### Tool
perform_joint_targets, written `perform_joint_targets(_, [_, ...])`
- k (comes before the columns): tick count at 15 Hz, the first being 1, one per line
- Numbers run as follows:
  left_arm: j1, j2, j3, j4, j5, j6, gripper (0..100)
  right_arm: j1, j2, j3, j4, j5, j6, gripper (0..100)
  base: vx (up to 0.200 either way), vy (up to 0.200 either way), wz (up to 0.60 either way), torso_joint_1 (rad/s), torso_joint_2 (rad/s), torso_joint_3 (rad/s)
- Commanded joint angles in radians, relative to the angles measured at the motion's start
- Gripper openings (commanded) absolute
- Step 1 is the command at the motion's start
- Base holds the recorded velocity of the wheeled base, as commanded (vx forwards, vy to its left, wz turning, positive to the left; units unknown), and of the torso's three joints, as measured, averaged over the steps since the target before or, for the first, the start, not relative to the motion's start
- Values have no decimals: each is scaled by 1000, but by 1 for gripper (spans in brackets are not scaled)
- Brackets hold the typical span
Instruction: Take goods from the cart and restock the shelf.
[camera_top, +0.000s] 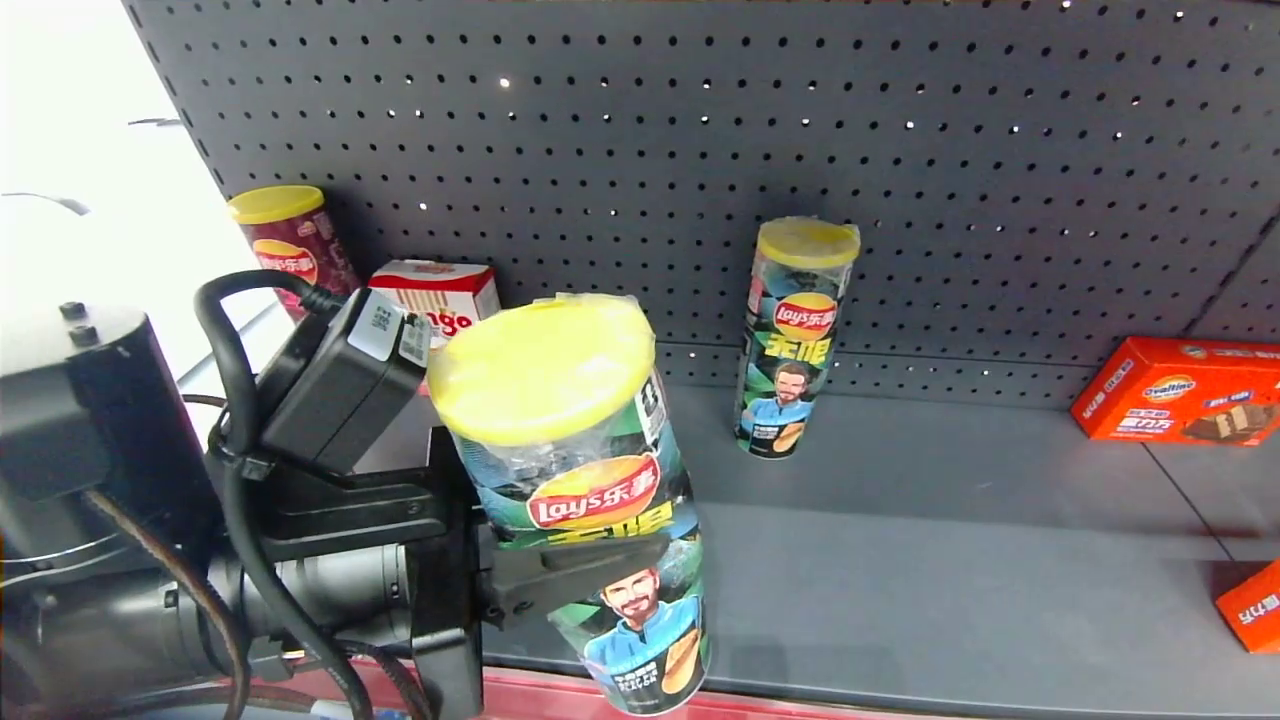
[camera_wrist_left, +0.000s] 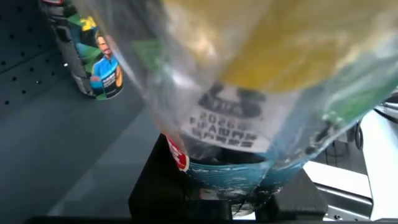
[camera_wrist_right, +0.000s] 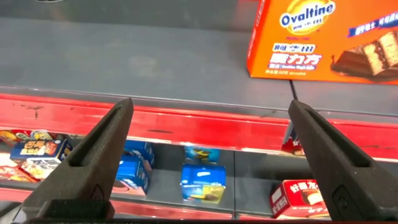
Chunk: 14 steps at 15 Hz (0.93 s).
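Left gripper (camera_top: 590, 565): jaws clamping a can (camera_top: 575, 450) mid-body, holding it slightly tilted over the shelf's (camera_top: 950, 540) front edge, likely for placing.
Second can (camera_top: 797, 340): standing at the back edge, probably marking the row.
Right gripper (camera_wrist_right: 208, 155): jaws hanging apart, empty, by the front edge.

Yellow-lidded chip can (camera_top: 600, 500) tilts, lid toward 11 o'clock, at shelf (camera_top: 950, 560) front edge; twin can (camera_top: 795, 340) upright at 1 o'clock.

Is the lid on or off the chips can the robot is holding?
On. The yellow lid covers the top of the chips can in the left gripper, with clear wrap stretched over it.
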Motion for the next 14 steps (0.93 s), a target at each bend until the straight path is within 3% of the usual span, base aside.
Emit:
perform_joint_targets(1, [3,-4,6,0,1,0,0,1,0,0,-1,0,0,100,0,0,0,0,0,0])
perform_joint_targets(2, [3,-4,6,0,1,0,0,1,0,0,-1,0,0,100,0,0,-600,-2,2,-2])
perform_joint_targets(8, [4,-7,10,0,2,0,0,1,0,0,-1,0,0,100,0,0,0,0,0,0])
perform_joint_targets(10, [4,-7,12,0,2,0,0,1,0,0,-1,0,0,100,0,0,-600,2,0,7])
perform_joint_targets(14, [7,-7,13,-2,5,5,0,1,0,0,-1,0,0,100,0,0,0,0,0,0])
